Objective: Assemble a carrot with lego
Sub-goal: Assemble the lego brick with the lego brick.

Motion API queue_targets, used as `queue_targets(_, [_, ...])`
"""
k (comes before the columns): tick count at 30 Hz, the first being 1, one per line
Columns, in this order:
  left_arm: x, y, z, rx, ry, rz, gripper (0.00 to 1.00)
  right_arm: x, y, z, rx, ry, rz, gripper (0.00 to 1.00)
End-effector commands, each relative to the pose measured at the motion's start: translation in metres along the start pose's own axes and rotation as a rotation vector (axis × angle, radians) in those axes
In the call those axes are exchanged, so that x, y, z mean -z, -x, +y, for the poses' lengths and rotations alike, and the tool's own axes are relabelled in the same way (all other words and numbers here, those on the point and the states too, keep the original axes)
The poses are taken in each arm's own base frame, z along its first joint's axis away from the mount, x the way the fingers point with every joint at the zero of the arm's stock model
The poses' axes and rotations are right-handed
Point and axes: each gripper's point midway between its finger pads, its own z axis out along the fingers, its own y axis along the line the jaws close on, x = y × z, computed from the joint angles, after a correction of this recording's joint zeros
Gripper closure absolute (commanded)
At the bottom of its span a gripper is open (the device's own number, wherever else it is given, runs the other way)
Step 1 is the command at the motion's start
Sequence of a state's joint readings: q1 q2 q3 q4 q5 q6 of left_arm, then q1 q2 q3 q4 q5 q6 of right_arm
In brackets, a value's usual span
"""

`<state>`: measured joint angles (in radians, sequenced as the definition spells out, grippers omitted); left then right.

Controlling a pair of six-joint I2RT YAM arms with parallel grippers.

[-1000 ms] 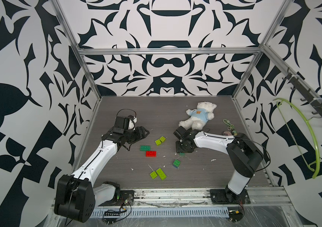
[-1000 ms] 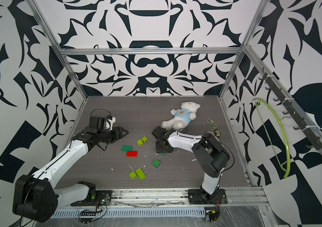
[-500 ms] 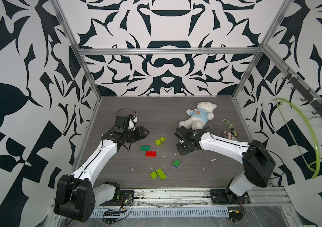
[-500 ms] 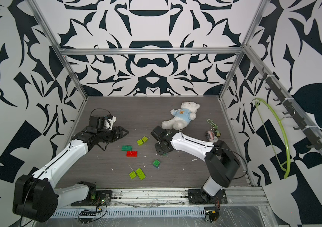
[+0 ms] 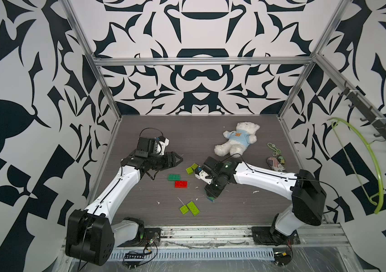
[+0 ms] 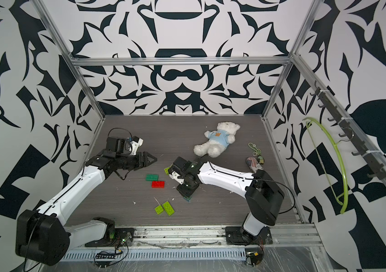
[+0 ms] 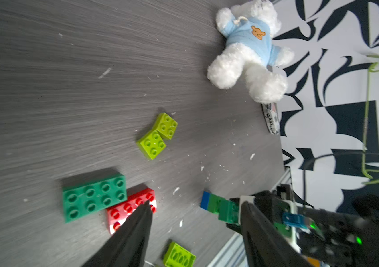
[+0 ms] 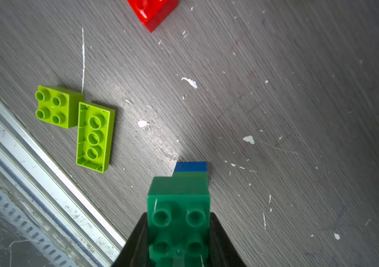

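Right wrist: right tool (image 8: pixel 178 218) clenched on green stack (image 8: pixel 179 191), blue tip (image 8: pixel 190 167) leading, rear cut off; tabletop (image 8: pixel 299 92) contact unclear. In both top views stack mostly hidden, 4 o'clock of red brick (image 5: pixel 180 184). Left tool (image 7: pixel 195 205) released.

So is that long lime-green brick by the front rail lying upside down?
Yes, the long lime-green brick shows its hollow underside with three round tubes facing up.

No words are legible: the teddy bear (image 7: pixel 227 69) wears an orange bear-face badge (image 7: pixel 258 32) on its shirt (image 7: pixel 245 45), and a tag (image 7: pixel 270 119) beside its foot carries lettering too blurred.
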<state>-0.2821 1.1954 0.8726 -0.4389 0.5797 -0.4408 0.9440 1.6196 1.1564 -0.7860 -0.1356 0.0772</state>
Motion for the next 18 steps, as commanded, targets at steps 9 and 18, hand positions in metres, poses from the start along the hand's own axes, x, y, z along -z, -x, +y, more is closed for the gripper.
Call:
queue_targets(9, [0.011, -0.049, -0.033, -0.175, -0.187, 0.145, 0.35, 0.004, -0.001, -0.001, 0.050, -0.004, -0.051, 0.67])
queue_targets(18, [0.026, -0.054, -0.019, -0.551, -0.074, -0.020, 0.26, -0.005, -0.005, -0.001, 0.065, 0.002, -0.040, 0.68])
